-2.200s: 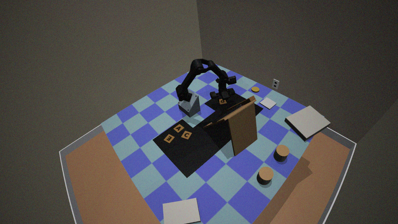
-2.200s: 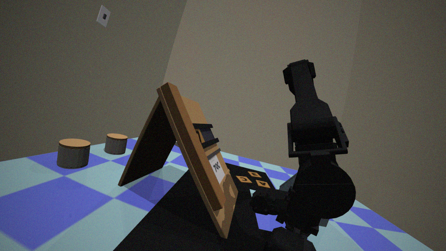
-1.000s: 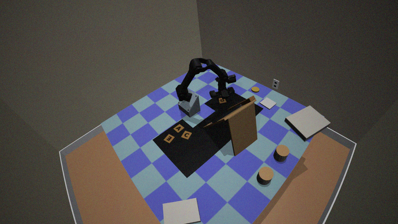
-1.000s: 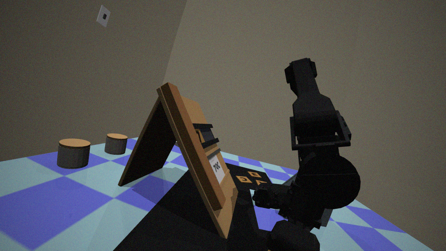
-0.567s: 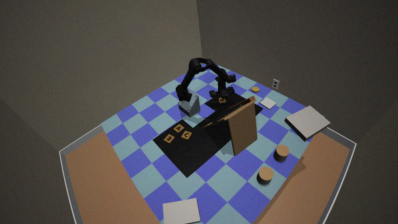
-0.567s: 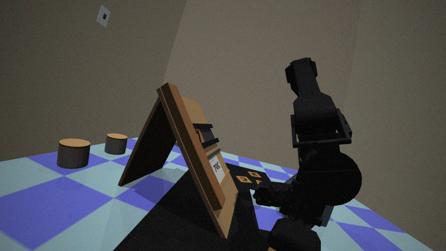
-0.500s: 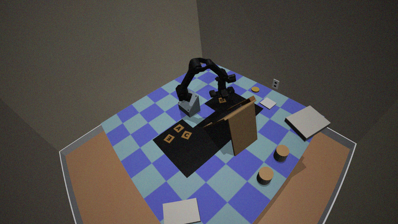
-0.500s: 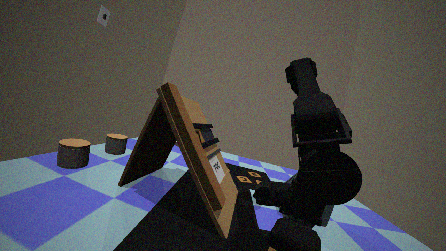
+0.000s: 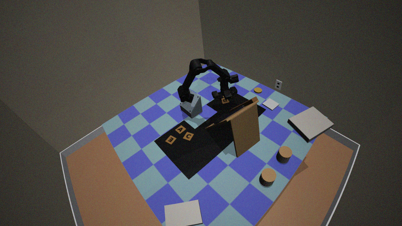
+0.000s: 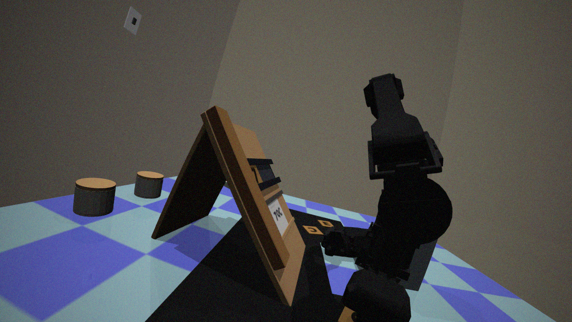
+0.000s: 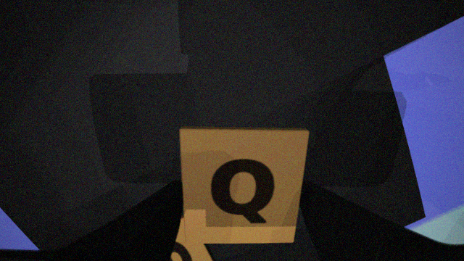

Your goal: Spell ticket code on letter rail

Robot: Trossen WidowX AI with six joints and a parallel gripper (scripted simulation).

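Observation:
My gripper (image 9: 225, 96) (image 11: 241, 189) points down, shut on the Q tile (image 11: 243, 143), whose letter reads upright in the wrist view. Another tile (image 11: 196, 232), its letter partly cut off, shows below it. The tilted board (image 10: 293, 250) carries a dark rail (image 10: 270, 184) with one tile (image 10: 256, 174) at its near end, its character partly hidden, apparently a 7. Below the rail, the ticket (image 10: 278, 224) reads 7QC. The A tile (image 9: 180, 129), C tile (image 9: 188, 136) (image 10: 312, 230) and E tile (image 9: 170, 139) (image 10: 325, 223) lie on the black mat left of the board in the top view.
Two wooden-lidded jars (image 9: 284, 153) (image 9: 267, 177) stand behind the board. A thick white-topped block (image 9: 310, 122), a small white square (image 9: 270, 104) and a yellow disc (image 9: 257, 90) lie toward the right edge. A white slab (image 9: 183, 212) lies at the near edge.

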